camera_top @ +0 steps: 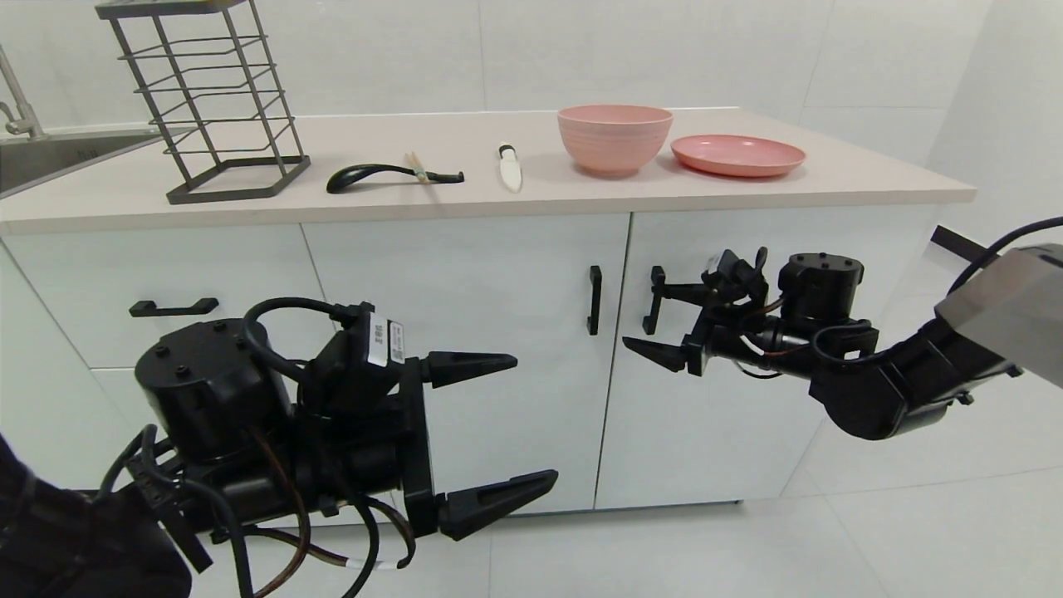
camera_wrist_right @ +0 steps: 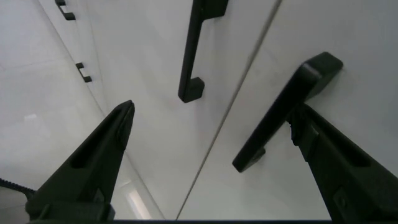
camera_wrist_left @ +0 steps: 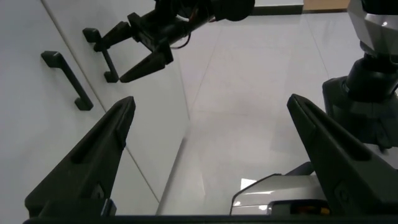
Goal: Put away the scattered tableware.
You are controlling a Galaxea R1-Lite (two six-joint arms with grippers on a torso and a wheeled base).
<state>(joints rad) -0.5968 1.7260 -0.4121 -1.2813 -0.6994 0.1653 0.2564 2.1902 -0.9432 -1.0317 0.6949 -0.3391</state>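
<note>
The sink (camera_top: 58,154) is running off the left edge, the rack (camera_top: 212,108) is getting clipped along its top, and a pale stick (camera_top: 414,165) crossing the spoon (camera_top: 365,175) is showing too small to name.

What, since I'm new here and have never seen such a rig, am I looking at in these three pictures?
This is a two-armed robot in front of a kitchen counter. The wide picture comes from a camera on its head, looking forward and down. The other two come from a camera on each wrist, so the dark prongs framing them are that arm's own fingers. In the head view the left gripper and the right gripper hang before the white cabinet doors, the right one close to a black door handle. Both are open and hold nothing. On the counter lie the things to tidy: a black ladle, a white knife, a pink bowl and a pink plate. A wire rack stands toward the robot's left, near a sink.
</note>
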